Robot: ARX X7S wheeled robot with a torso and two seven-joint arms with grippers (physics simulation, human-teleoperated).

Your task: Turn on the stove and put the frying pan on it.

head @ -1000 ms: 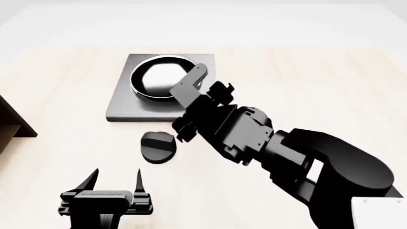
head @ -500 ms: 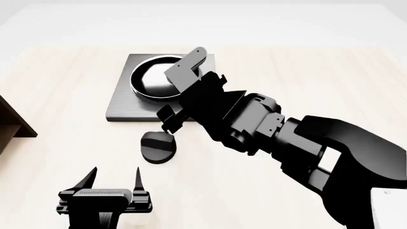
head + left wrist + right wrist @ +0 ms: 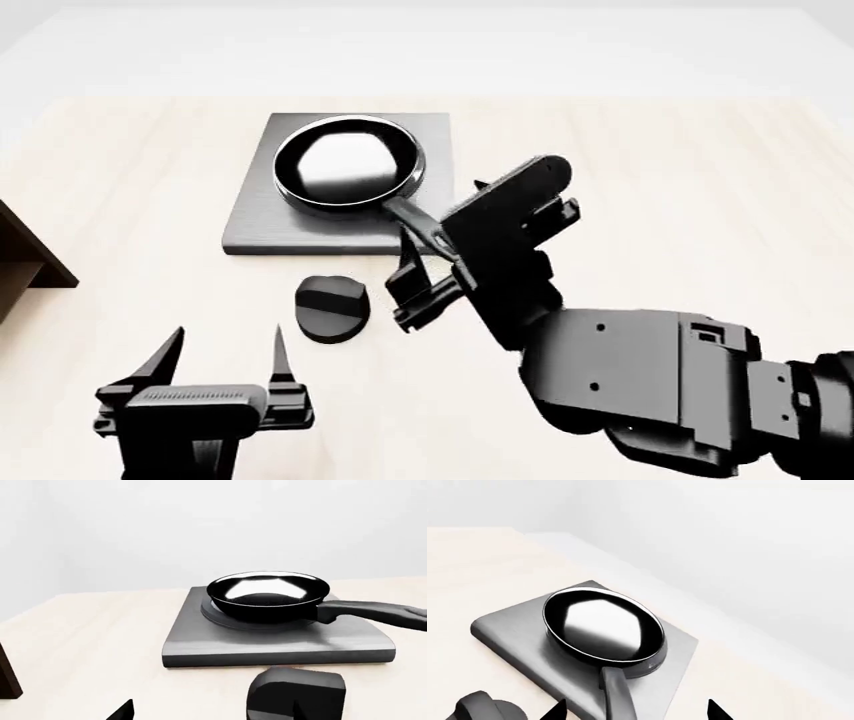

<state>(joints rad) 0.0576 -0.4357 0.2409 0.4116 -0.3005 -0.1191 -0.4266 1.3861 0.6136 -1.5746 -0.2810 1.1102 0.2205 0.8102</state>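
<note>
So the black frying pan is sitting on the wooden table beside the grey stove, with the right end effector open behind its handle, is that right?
Not quite: the frying pan sits on the stove itself, over its rings, not on the table beside it. The left wrist view shows this plainly. The rest holds: the right end effector is open, apart from the handle.
</note>
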